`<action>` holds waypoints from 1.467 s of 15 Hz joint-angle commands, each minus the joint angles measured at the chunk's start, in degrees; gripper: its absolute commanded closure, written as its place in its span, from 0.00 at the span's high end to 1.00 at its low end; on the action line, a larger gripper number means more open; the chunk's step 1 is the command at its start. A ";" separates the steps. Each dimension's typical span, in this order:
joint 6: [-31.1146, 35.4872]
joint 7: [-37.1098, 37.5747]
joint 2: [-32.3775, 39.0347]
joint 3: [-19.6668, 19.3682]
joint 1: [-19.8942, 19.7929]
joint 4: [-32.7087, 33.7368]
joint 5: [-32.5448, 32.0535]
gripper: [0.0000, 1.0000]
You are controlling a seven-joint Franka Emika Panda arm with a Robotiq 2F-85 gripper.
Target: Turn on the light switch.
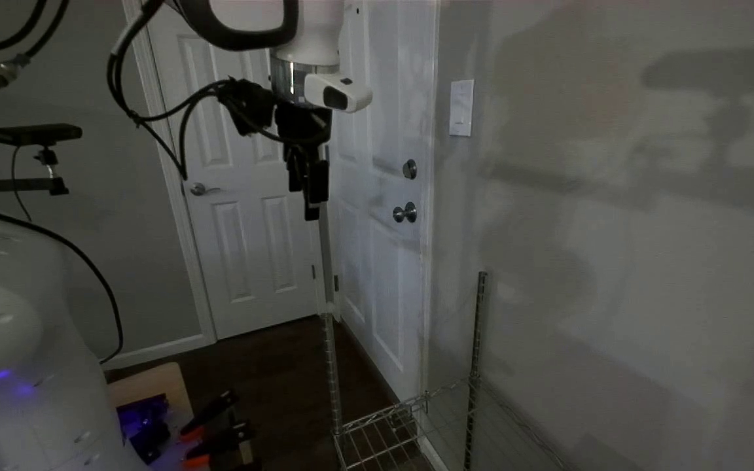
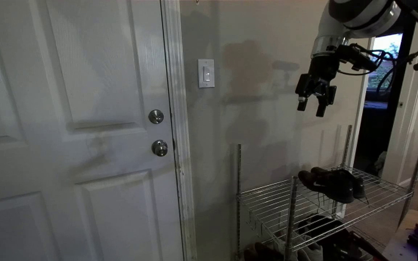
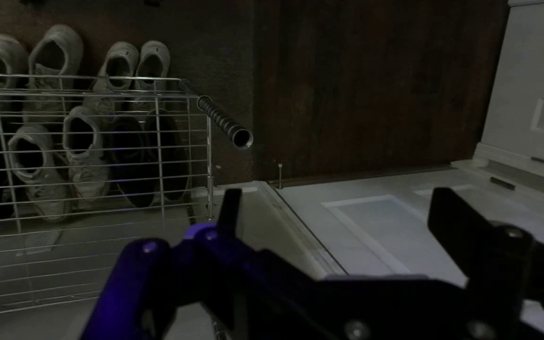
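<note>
The light switch is a small white upright plate on the grey wall beside the white door; it shows in both exterior views [image 1: 461, 108] [image 2: 206, 73]. Its small toggle shows in the middle of the plate. My gripper [image 2: 311, 110] points down in the air, well apart from the switch. It also shows in an exterior view [image 1: 306, 201], in front of the doors. In the wrist view the gripper [image 3: 335, 192] has its two black fingers wide apart with nothing between them. The light switch is out of view in the wrist view.
A white door [image 2: 103, 152] with a round knob [image 2: 159, 148] and a deadbolt [image 2: 156, 116] stands beside the switch. A wire shelf [image 2: 267, 197] with upright posts and black shoes [image 2: 327, 184] stands against the wall below. Several more shoes [image 3: 83, 151] sit lower down.
</note>
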 commanded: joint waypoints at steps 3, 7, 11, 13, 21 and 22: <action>15.98 -2.86 1.38 1.97 2.34 -5.94 6.29 0.60; 30.58 -9.64 1.13 1.91 6.68 -10.36 7.29 0.34; 41.00 -16.68 1.96 1.29 11.70 -12.85 5.40 0.08; 45.03 -19.62 2.57 1.04 13.81 -13.44 4.22 0.04; 60.30 -19.12 5.04 -0.73 18.23 -14.31 -0.99 0.05; 60.22 -19.13 5.15 -0.90 18.34 -14.30 -1.18 0.05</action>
